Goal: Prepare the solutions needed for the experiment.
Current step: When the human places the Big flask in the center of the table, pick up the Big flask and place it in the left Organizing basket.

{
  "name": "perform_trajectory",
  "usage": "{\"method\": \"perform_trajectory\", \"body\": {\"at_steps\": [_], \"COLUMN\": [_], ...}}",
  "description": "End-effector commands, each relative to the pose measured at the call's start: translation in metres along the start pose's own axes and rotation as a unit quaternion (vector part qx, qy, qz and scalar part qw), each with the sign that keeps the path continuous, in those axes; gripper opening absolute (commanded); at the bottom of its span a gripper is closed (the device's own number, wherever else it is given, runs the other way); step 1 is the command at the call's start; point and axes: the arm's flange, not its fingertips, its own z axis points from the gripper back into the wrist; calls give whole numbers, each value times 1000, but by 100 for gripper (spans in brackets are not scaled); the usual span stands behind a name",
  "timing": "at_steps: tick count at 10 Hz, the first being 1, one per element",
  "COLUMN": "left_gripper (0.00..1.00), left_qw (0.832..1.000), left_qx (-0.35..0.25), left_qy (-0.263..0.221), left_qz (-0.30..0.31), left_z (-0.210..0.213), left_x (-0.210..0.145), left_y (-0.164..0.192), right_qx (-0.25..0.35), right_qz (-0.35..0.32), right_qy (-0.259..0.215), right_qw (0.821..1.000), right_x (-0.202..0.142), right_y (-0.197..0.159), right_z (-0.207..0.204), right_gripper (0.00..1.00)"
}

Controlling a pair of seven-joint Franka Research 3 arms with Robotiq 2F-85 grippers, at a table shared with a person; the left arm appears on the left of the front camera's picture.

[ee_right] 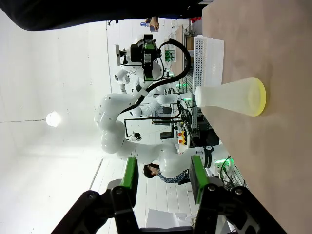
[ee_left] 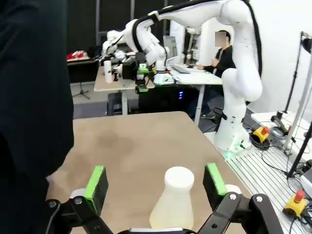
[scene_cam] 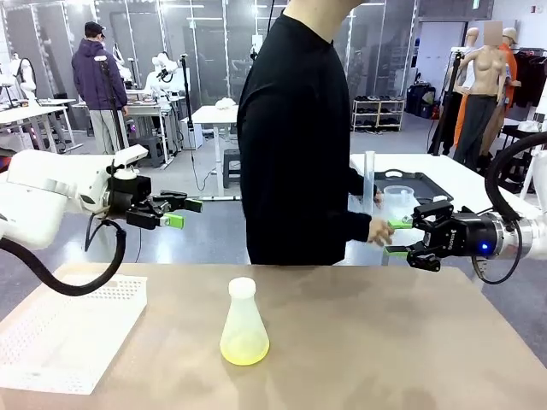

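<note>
Two empty: left end effector spread wide; right end effector half spread, near person's hand.

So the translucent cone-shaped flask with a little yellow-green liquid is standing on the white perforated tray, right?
Not quite: the translucent cone-shaped flask with yellow-green liquid stands on the bare brown table, apart from the white perforated tray, as the front view shows.
</note>
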Motion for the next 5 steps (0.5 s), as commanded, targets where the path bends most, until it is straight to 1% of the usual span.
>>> {"method": "perform_trajectory", "body": {"at_steps": [1, 4, 5], "left_gripper": [100, 100, 100], "left_qw": [1000, 1000, 1000], "left_qx": [25, 25, 9], "left_qy": [14, 14, 5], "left_qz": [13, 13, 4], "left_z": [3, 3, 5], "left_x": [9, 9, 3], "left_y": [-7, -7, 0], "right_qx": [1, 1, 1], "right_qz": [1, 1, 1], "right_qy": [-1, -1, -1], "right_qw": [1000, 1000, 1000], "right_x": [0, 0, 0], "right_y": [1, 1, 1], "right_z": [-1, -1, -1], "right_gripper": [55, 55, 55]}}
